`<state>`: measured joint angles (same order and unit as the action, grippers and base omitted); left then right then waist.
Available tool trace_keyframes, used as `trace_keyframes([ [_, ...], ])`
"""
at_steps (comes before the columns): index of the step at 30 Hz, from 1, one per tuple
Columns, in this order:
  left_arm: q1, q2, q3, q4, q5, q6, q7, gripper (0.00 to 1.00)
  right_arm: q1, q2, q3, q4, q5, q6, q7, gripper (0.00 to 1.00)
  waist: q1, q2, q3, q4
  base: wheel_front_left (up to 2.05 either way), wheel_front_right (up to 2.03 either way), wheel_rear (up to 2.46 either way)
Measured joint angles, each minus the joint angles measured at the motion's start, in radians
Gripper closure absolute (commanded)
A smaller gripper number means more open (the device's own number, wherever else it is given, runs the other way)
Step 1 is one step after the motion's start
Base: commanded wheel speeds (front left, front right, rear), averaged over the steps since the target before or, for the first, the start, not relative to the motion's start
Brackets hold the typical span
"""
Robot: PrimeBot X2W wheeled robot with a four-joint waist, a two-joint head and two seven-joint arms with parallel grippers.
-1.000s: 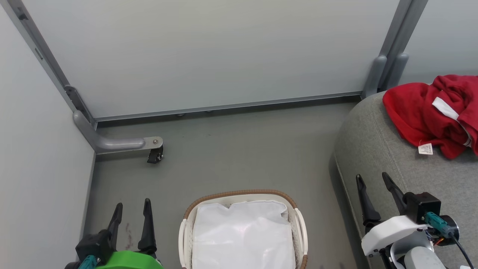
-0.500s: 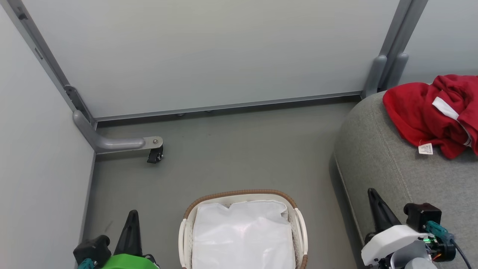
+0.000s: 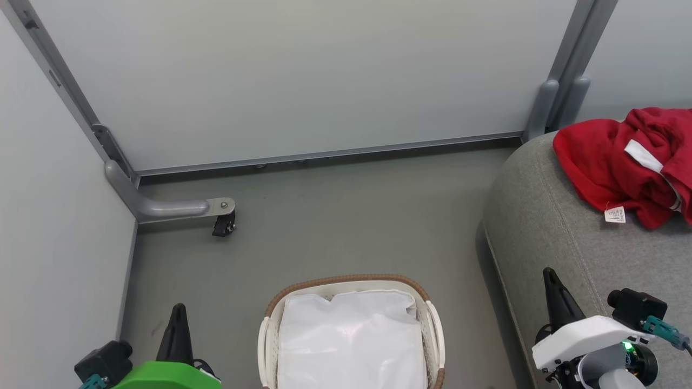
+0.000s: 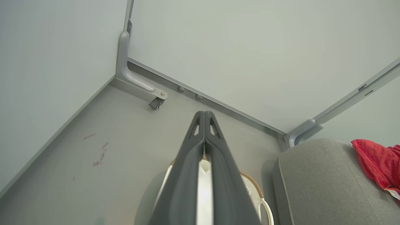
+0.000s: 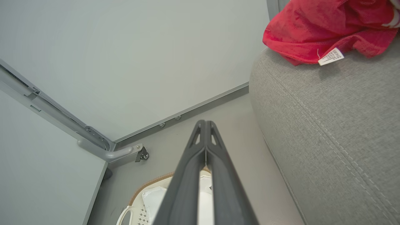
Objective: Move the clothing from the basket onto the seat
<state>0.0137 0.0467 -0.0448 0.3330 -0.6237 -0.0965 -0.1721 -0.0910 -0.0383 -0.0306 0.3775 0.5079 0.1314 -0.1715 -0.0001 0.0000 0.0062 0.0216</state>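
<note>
Clothing (image 3: pixel 621 162): red heap, white tag (image 3: pixel 615 215) showing, lies on the seat (image 3: pixel 546 232) near its far edge. Basket (image 3: pixel 346 281) sits on the floor (image 3: pixel 335 216) just left of the seat, white liner (image 3: pixel 351 340) inside. Left gripper (image 3: pixel 178 310): fingers pressed together, gripping nothing, left of the basket. Right gripper (image 3: pixel 550 276): likewise closed and empty, at the seat's near left edge.

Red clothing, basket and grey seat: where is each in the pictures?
red clothing (image 3: pixel 600 162), head view, on its crumpled red fabric.
basket (image 3: pixel 346 279), head view, on its brown woven rim.
grey seat (image 3: pixel 540 227), head view, on bare cushion fabric.
</note>
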Motion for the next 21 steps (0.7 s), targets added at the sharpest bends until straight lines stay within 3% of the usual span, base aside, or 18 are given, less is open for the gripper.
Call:
trace_keyframes([
  [21,-0.031,0.000,0.044,-0.024,-0.275,-0.009,0.080,1.00,-0.001,-0.002,-0.023,-0.037,0.311,0.000,0.080,1.00,0.0001,0.0000,-0.001,-0.004,0.00,0.00,0.00],
])
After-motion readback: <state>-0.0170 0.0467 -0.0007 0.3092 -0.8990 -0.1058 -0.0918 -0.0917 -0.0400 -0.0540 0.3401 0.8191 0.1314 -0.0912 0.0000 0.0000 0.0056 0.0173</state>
